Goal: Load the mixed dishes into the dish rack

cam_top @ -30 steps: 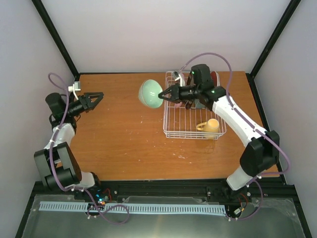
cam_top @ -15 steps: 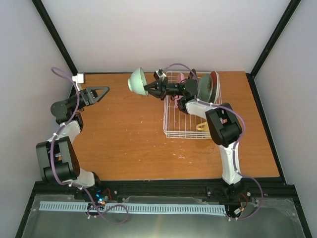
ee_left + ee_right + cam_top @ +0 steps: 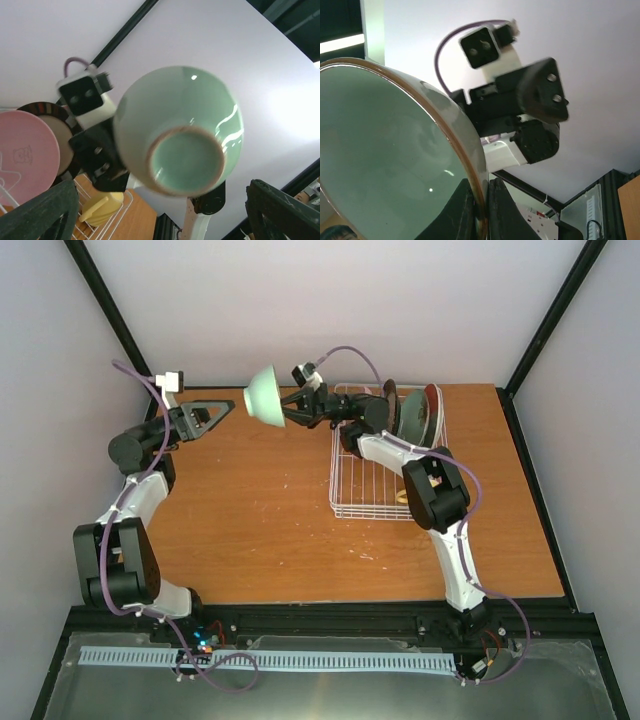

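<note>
My right gripper is shut on the rim of the small mint-green bowl, holding it in the air left of the dish rack. In the right wrist view its fingers pinch the brown-edged rim of the bowl. My left gripper is open and points at the bowl from the left, a short gap away. In the left wrist view the bowl's foot ring faces the camera between my spread fingers. Plates stand in the rack's back slots. The pink plate and yellow mug sit in it too.
The wooden table lies below both arms. The right arm stretches over the rack and hides most of the mug in the top view. Black frame posts and grey walls close in the back and sides.
The right arm has swung the bowl left and up, away from the rack. The left gripper has opened wider and moved right toward the bowl.
</note>
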Controlling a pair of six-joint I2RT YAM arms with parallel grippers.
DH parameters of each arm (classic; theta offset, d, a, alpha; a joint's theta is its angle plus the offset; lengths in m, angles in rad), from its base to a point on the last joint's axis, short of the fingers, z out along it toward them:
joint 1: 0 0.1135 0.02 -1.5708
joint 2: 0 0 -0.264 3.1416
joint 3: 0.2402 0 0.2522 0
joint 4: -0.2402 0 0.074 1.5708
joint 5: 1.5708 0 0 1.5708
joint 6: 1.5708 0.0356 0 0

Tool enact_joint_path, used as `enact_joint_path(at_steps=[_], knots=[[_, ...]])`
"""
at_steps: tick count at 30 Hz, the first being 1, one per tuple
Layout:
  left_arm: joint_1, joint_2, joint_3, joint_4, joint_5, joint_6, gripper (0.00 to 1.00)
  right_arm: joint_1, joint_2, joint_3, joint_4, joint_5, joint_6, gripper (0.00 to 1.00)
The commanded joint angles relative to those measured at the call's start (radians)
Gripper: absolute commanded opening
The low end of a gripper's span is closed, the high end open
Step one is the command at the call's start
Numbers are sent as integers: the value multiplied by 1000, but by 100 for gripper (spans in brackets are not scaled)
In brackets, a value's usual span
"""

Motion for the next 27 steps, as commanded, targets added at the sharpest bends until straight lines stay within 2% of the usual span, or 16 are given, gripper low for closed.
enact_joint_path(at_steps=[1, 5, 10, 15, 19, 22, 27], knots=[[-23, 13, 62, -10, -19, 41, 92, 22, 13, 0, 108, 39, 295, 3], [-62, 5, 56, -27, -38, 57, 92, 26, 17, 15, 98, 43, 290, 3], [-128, -2, 69, -128, -42, 140, 92, 30, 6, 21, 96, 31, 299, 3], [-150, -5, 98, -214, -43, 200, 91, 36, -13, 4, 91, 29, 288, 3], [-151, -11, 102, -237, -45, 206, 79, 40, -25, -13, 79, 26, 271, 3], [-152, -23, 93, -256, -54, 216, 65, 43, -26, -13, 79, 26, 270, 3], [-154, -38, 82, -278, -57, 227, 48, 51, -27, -10, 65, 23, 258, 3]])
